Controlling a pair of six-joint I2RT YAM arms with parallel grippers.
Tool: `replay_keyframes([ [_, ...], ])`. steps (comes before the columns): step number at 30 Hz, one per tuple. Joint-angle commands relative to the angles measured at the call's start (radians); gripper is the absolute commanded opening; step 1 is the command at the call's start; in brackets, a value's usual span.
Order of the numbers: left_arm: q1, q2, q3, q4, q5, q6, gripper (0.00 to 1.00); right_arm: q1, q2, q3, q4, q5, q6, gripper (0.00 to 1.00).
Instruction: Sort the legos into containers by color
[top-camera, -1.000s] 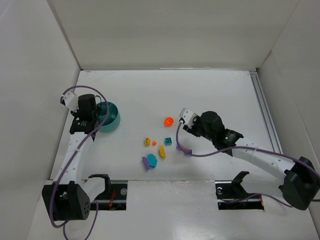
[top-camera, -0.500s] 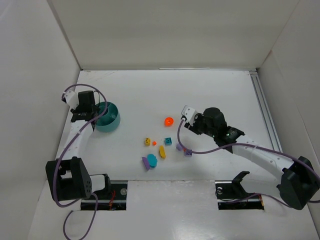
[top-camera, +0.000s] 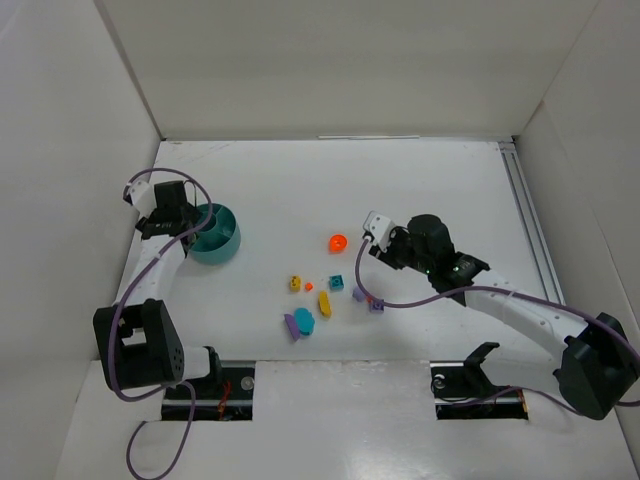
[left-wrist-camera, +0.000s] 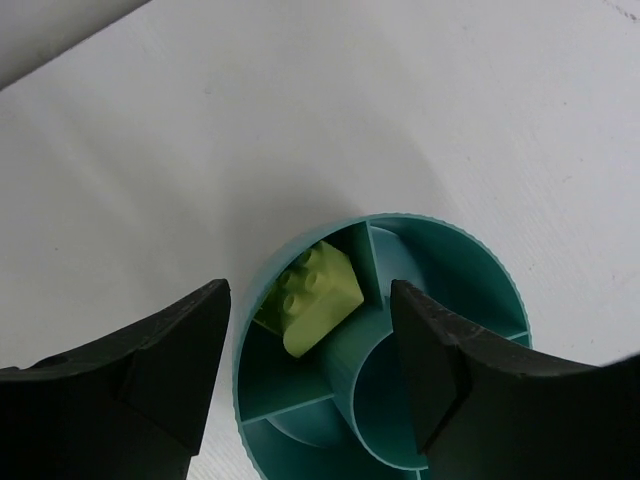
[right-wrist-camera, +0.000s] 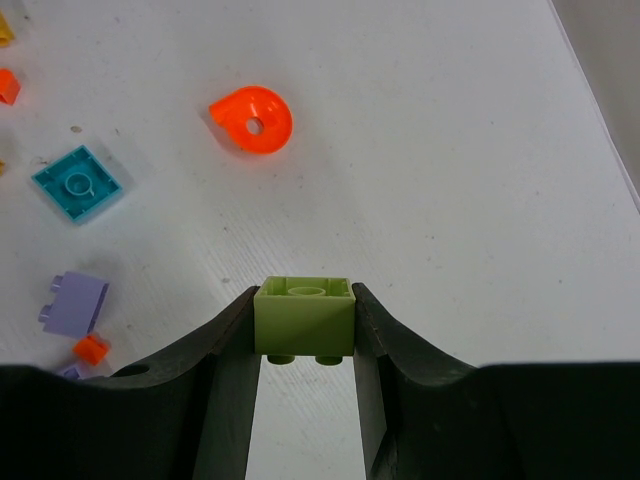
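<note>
A: Why does the teal dish (top-camera: 232, 245) sit out at nine o'clock on the white table (top-camera: 420, 180)?
B: I'd guess so the left arm can reach it. The left gripper (left-wrist-camera: 308, 330) leans over it at a slant, fingers wide apart with nothing between them.
A: And inside?
B: One tilted lime brick (left-wrist-camera: 310, 295) lies in the wedge at eleven o'clock of the central cup. The other compartments in view hold nothing.
A: The right side?
B: The right gripper (right-wrist-camera: 303, 300) is clamped on a second lime brick (right-wrist-camera: 303, 322), studs down, and it looks raised off the table. Squeezed on its flat sides, it should ride level. My judgement is that it belongs in the same wedge as its twin, so it has to travel toward nine o'clock.
A: The loose ones?
B: They're clustered near the table's middle. From the right wrist, the orange round piece (right-wrist-camera: 252, 118) is at eleven o'clock of the held brick. The teal square tile (right-wrist-camera: 80, 182) is at ten and the purple brick (right-wrist-camera: 75, 303) at nine. A tiny orange bit (right-wrist-camera: 91, 348) is just beside the purple one.
A: Any brand or lettering?
B: None readable. Any lettering on the studs is too small to make out.
</note>
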Motion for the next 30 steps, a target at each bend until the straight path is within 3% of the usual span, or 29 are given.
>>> replay_keyframes([
  [1,0.003,-0.018,0.043,0.033,0.003,0.029,0.62,-0.006,-0.013,0.027,0.048,-0.035,-0.014,0.28],
  [7,0.003,-0.085,0.043,0.024,0.086,0.029,0.74,-0.006,-0.045,0.018,0.048,-0.142,-0.069,0.3],
  [12,-0.023,-0.237,-0.033,0.113,0.337,0.094,0.96,-0.006,-0.125,-0.005,0.069,-0.261,-0.14,0.31],
  [14,-0.063,-0.316,-0.065,0.158,0.409,0.11,0.99,-0.006,-0.153,-0.016,0.089,-0.317,-0.151,0.31],
  [20,-0.26,-0.394,-0.156,0.367,0.874,0.179,0.99,0.017,-0.219,-0.048,0.164,-0.442,-0.181,0.33],
  [26,-0.556,-0.372,-0.165,0.455,0.972,0.207,0.99,0.075,-0.239,-0.048,0.197,-0.452,-0.204,0.33],
  [30,-0.656,-0.315,-0.165,0.525,1.055,0.167,0.99,0.112,-0.259,-0.057,0.258,-0.462,-0.227,0.33],
])
